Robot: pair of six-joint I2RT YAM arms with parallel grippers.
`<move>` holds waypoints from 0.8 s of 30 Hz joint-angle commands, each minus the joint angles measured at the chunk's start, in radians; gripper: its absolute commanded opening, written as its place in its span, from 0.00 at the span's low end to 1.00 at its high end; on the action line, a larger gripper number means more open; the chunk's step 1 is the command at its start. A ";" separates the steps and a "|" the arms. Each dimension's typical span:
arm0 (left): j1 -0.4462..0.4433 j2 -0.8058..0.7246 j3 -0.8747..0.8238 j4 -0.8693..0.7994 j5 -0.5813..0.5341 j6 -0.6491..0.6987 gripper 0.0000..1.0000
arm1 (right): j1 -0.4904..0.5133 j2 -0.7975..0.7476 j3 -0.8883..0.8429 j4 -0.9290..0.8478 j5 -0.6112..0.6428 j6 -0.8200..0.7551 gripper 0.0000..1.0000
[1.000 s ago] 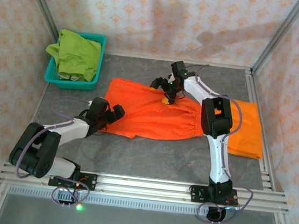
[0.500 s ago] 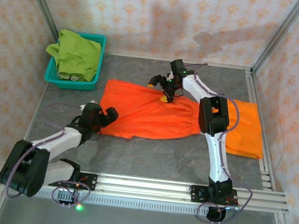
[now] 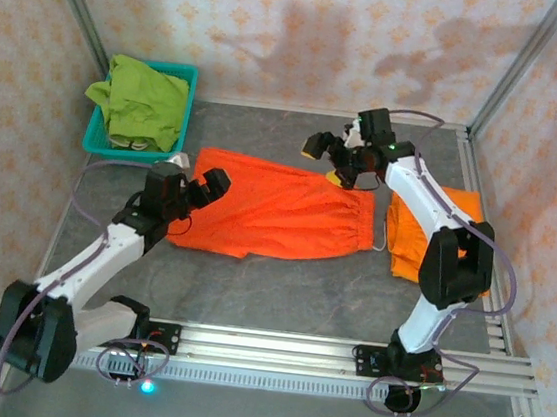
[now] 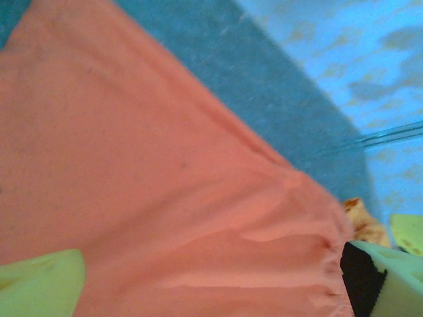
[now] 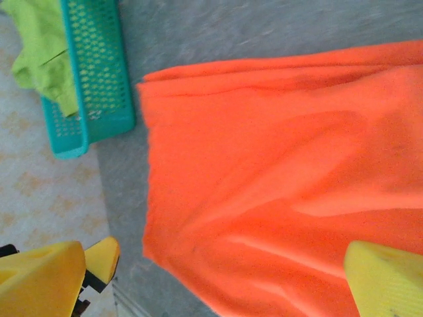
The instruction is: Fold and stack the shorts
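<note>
- Across the table [image 3: 279, 289] you have three shorts in all: two orange, one lime green.
- At mid-table the spread orange shorts [image 3: 278, 209] lie flat, with the gathered waist toward the right.
- Just beside that waist, the second orange shorts [image 3: 459, 254] lie flat at the right edge, partly under the right arm [image 3: 430, 201].
- Your lime green shorts [image 3: 145, 98] sit heaped in the single teal basket [image 3: 100, 143] at the far left corner and spill over its rim.
- Your left gripper [image 3: 203, 192] hangs over the left end of the spread orange shorts [image 4: 152, 198]. Its two fingers [image 4: 36, 287] stand wide apart and hold nothing.
- Your right gripper [image 3: 329, 162] hangs over the far edge of the same shorts, near the waist. Its two yellow fingers [image 5: 46, 277] are also spread wide and hold nothing.
- From the right wrist you see the orange cloth [image 5: 277, 172], the basket [image 5: 92, 86] and the green shorts [image 5: 36, 46].
- Neither gripper touches the fabric.
</note>
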 commanded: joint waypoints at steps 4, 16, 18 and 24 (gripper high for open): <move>0.005 0.154 -0.049 0.122 0.006 0.001 1.00 | -0.143 0.106 -0.044 0.019 0.014 -0.021 1.00; 0.087 0.228 -0.193 0.177 -0.094 0.000 1.00 | -0.211 0.319 0.018 0.017 0.046 -0.002 0.98; 0.098 0.220 -0.218 0.175 -0.103 -0.005 1.00 | -0.211 0.332 0.018 0.023 0.045 0.005 0.98; 0.143 0.152 -0.282 0.168 -0.111 -0.028 1.00 | -0.211 0.316 0.010 0.038 0.041 0.008 0.98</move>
